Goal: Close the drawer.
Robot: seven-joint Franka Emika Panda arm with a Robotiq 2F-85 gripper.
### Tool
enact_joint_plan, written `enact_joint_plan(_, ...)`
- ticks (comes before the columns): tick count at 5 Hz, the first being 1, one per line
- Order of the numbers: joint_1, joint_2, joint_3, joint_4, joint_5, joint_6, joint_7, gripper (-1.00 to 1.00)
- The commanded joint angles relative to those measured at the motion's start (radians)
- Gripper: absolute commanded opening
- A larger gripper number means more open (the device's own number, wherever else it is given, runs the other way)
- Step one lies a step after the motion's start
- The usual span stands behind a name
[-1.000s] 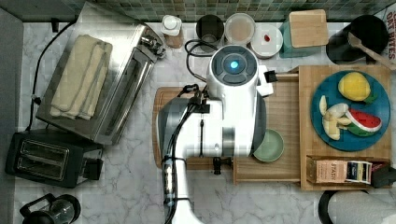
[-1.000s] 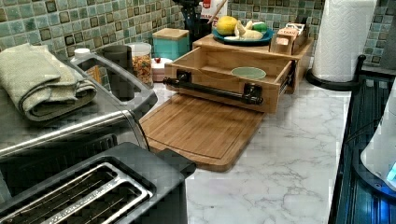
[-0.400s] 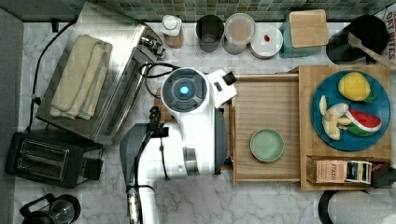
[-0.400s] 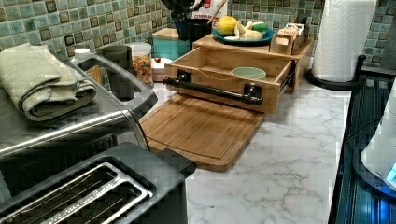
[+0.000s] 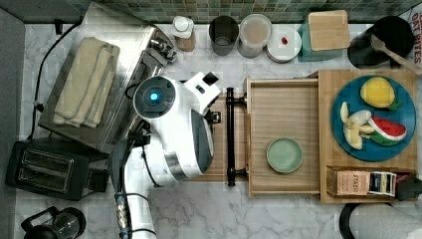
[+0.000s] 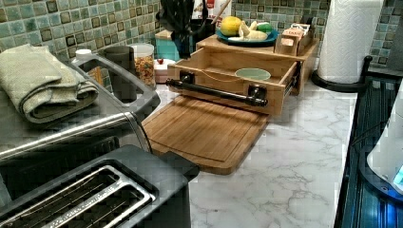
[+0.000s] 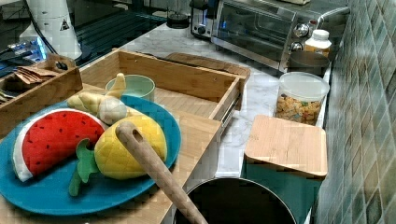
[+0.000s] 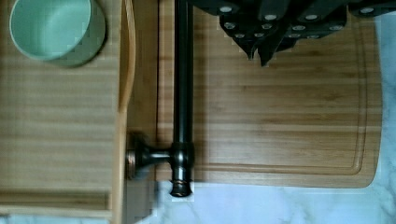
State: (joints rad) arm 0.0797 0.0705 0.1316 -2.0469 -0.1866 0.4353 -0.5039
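Note:
The drawer stands pulled out of the wooden box, and a pale green bowl rests inside it. Its long black bar handle runs across the front edge, seen close in the wrist view as the handle. My gripper hangs over the wooden cutting board, apart from the handle, fingers shut with nothing between them. In the left view the gripper is a dark shape above the drawer's far front corner. The right view looks into the drawer from the back.
A blue plate of toy fruit and a tea box sit on the box top. A toaster oven and toaster fill the top view's left. Jars line the back wall. A paper towel roll stands beside the box.
My arm has swung toward the top view's left, from above the drawer to above the cutting board, uncovering the drawer and the bowl. The drawer itself has not moved.

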Motion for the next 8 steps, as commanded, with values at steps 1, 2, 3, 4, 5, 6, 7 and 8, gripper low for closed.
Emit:
enact_joint_plan(1,0.013,0.079,-0.015,-0.153,-0.020,0.199,-0.075,-1.00)
enact_joint_plan(2,0.016,0.081,-0.032,-0.174,-0.029,0.240,-0.069,-1.00)
enact_joint_plan(3,0.001,0.094,-0.045,-0.196,-0.038,0.303,-0.085,-1.00)
enact_joint_plan(4,-0.010,0.077,-0.056,-0.214,-0.034,0.338,-0.080,-1.00)
enact_joint_plan(5,-0.034,0.068,-0.058,-0.232,-0.016,0.368,-0.078,-1.00)
enact_joint_plan(6,-0.049,0.093,-0.069,-0.213,-0.022,0.375,-0.091,-1.00)
enact_joint_plan(7,-0.077,0.141,-0.070,-0.185,0.010,0.371,-0.141,-1.00)
enact_joint_plan(8,-0.097,0.141,-0.075,-0.218,0.022,0.416,-0.166,-1.00)
